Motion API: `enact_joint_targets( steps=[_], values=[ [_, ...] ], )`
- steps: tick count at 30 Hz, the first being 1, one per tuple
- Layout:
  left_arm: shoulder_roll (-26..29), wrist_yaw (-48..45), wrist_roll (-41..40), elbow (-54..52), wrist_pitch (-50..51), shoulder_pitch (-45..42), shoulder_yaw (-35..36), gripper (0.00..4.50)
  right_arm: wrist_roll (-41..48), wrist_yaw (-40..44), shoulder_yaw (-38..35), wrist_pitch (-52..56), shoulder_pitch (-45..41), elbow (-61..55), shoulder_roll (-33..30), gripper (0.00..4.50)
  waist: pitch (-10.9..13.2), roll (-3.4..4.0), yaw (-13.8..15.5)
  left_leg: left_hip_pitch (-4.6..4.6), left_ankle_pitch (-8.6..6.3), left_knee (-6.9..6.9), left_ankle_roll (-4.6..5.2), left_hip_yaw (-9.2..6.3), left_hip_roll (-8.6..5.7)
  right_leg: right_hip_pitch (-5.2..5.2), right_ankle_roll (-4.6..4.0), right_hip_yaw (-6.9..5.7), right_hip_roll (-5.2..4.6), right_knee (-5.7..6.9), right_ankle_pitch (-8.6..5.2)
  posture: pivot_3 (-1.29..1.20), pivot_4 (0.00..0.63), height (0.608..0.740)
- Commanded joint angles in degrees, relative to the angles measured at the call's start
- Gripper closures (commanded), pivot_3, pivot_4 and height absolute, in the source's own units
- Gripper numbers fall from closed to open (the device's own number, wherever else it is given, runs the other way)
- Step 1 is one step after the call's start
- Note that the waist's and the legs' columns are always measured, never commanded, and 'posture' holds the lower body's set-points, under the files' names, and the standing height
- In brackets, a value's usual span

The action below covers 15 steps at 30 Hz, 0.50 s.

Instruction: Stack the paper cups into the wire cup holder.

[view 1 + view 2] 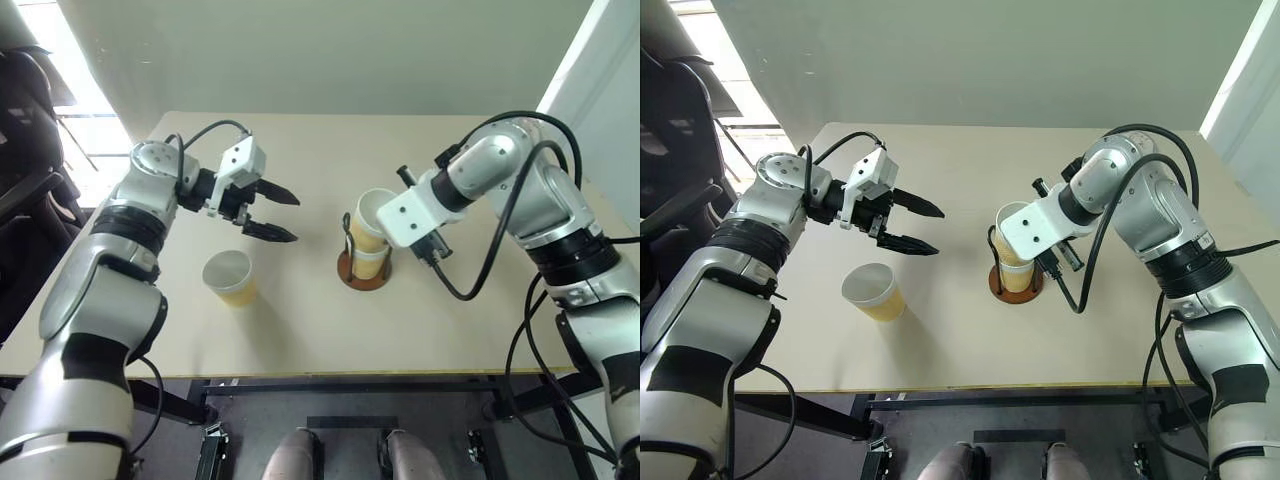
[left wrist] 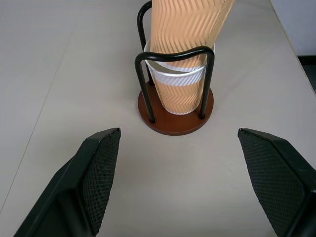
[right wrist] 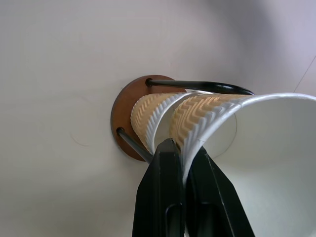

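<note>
Right gripper (image 3: 183, 163) pinched shut on the rim of the upper paper cup (image 1: 372, 222); this cup, mouth up and tilted, sits partly nested in the lower cup (image 2: 178, 94) inside the wire cup holder (image 2: 175, 123) at table (image 1: 300, 330) centre; left gripper (image 1: 272, 212) wide open, empty, left of holder; third cup (image 1: 230, 278) upright near left, bare tabletop around it

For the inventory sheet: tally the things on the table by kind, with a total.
Paper cups: 3 — one seated in the holder, one pinched at its rim by the right gripper and partly nested in it, one standing loose on the table.
Wire cup holder: 1.
Total: 4.
</note>
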Motion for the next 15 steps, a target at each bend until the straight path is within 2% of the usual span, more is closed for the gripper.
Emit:
enact_joint_targets(
  steps=[1,4,11,15],
  values=[
    [0.7,-2.0,-0.7,-1.1,0.0,-0.7,1.1,0.40,-0.9,-1.0,-0.2,-1.8,-1.5,0.2,0.3,4.47,0.0,0.00,0.0,0.00,0.00,0.00,0.00,0.00,0.00,0.00,0.00,0.00,0.00,-0.01,0.00,0.00,0.150,0.740],
    [0.7,-2.0,-0.7,-1.1,0.0,-0.7,1.1,0.40,-1.9,-1.6,-0.2,-3.3,-1.8,1.3,0.4,4.47,0.0,0.00,0.0,0.00,0.00,0.00,0.00,0.00,-0.01,0.01,0.00,0.00,0.01,0.00,0.00,0.00,0.150,0.740],
    [0.8,-2.0,-0.5,-1.1,1.8,-1.4,0.2,0.40,-3.4,-2.3,-0.6,-5.0,-2.4,3.3,0.7,2.21,0.0,0.00,0.0,0.00,0.00,0.00,0.00,-0.01,0.01,0.00,-0.01,0.00,0.00,0.00,0.01,0.00,0.150,0.740],
    [0.4,-2.0,0.8,0.1,3.0,-2.4,1.1,0.40,-2.8,-2.6,-2.0,-3.9,-4.0,4.7,0.9,2.21,0.0,0.00,0.0,0.00,0.00,0.00,0.00,0.00,0.01,0.00,-0.01,0.01,-0.01,0.00,0.01,0.00,0.150,0.740]
  ],
)
